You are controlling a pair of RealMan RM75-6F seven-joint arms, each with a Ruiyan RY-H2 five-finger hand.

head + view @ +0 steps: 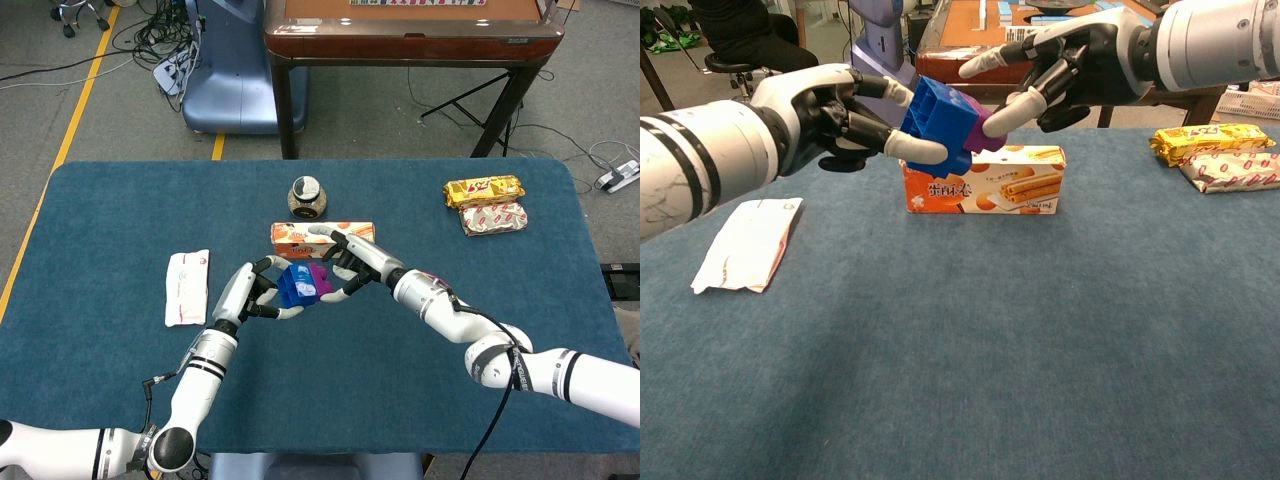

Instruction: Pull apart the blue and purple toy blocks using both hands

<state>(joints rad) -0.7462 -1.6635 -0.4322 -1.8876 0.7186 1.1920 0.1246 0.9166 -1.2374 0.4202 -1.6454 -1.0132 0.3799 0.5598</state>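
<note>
Gripping the blue block (940,123), the left hand (830,112) holds it aloft. Chest view alone shows the right hand (1065,68) with fingers spread, one fingertip (1002,118) touching the purple block (985,125).

Glossy plastic blue block (938,118) and purple block (982,128); matt napped cloth table (1040,350).

I could not see most of the purple block (987,128): the blue block (940,122) and my right hand (1065,68) covered it. The biscuit box (985,184) top-left corner was hidden behind them.
</note>
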